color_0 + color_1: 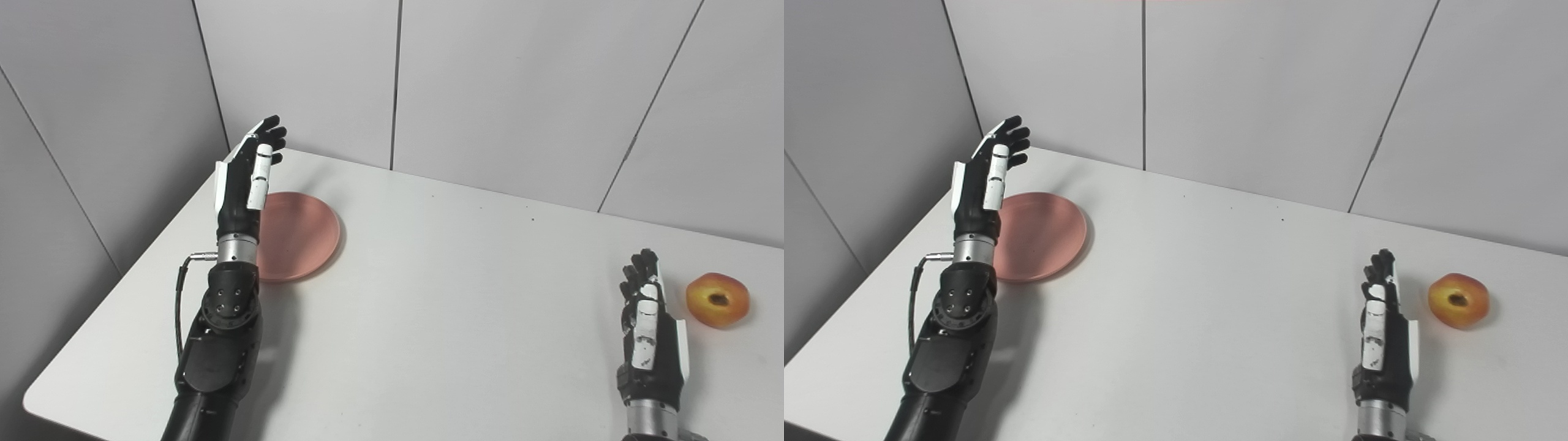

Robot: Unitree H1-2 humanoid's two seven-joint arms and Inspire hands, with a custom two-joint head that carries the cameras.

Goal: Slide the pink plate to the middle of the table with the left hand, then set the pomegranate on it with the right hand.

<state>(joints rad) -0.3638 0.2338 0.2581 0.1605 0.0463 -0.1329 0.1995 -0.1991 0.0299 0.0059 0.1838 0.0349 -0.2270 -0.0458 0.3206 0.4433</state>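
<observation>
The pink plate lies flat on the white table, far left and toward the back. My left hand hovers over the plate's left edge, raised and open, fingers pointing away toward the wall, and hides that part of the rim. The pomegranate, orange-red with a dark crown hole facing me, rests at the table's right side. Just left of it, a small gap away, my right hand stands on edge, open and holding nothing.
Grey wall panels close the table off at the back and on the left. The table's left edge runs close beside my left forearm. Bare tabletop lies between the plate and the right hand.
</observation>
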